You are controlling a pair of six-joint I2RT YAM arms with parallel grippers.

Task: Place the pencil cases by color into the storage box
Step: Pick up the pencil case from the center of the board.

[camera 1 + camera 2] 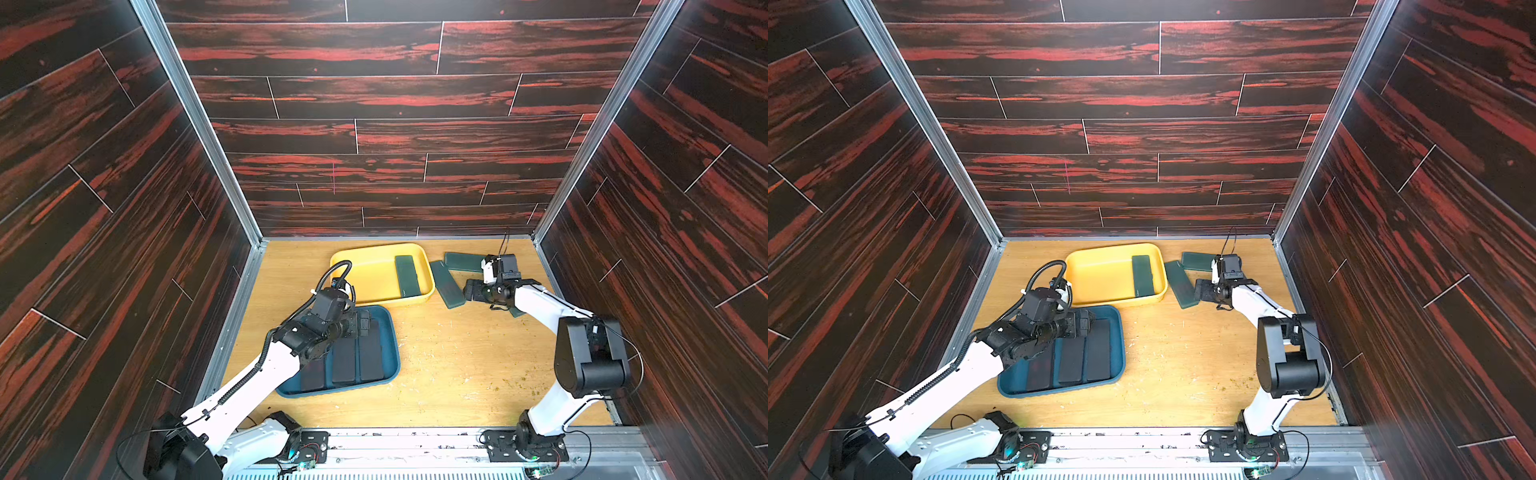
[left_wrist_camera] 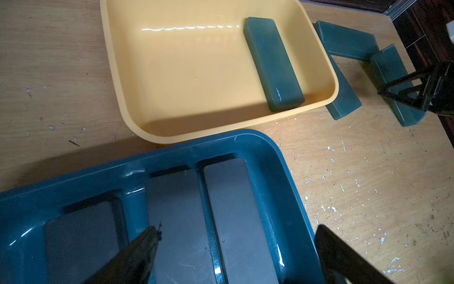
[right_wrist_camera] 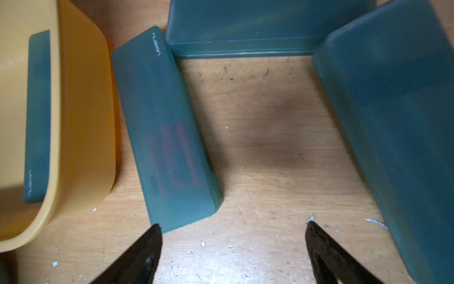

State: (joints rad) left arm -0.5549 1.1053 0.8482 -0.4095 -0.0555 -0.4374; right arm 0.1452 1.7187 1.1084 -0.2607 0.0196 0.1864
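Observation:
Three black pencil cases (image 1: 344, 359) lie side by side in the blue tray (image 1: 392, 353). My left gripper (image 2: 237, 230) hangs open above them, empty. One dark green pencil case (image 1: 406, 276) lies in the yellow tray (image 1: 374, 251). Three more green cases rest on the table right of it: one beside the tray (image 3: 162, 127), one at the far edge (image 3: 245, 27), one under my right arm (image 3: 393, 110). My right gripper (image 3: 233, 225) is open and empty over bare wood between two of them, one fingertip (image 3: 154, 236) close to the end of the case beside the tray.
The yellow tray (image 1: 1113, 249) stands at the back, the blue tray (image 1: 1121, 345) in front of it to the left. Dark panelled walls close in the back and both sides. The wooden tabletop (image 1: 457, 365) carries small white and dark specks.

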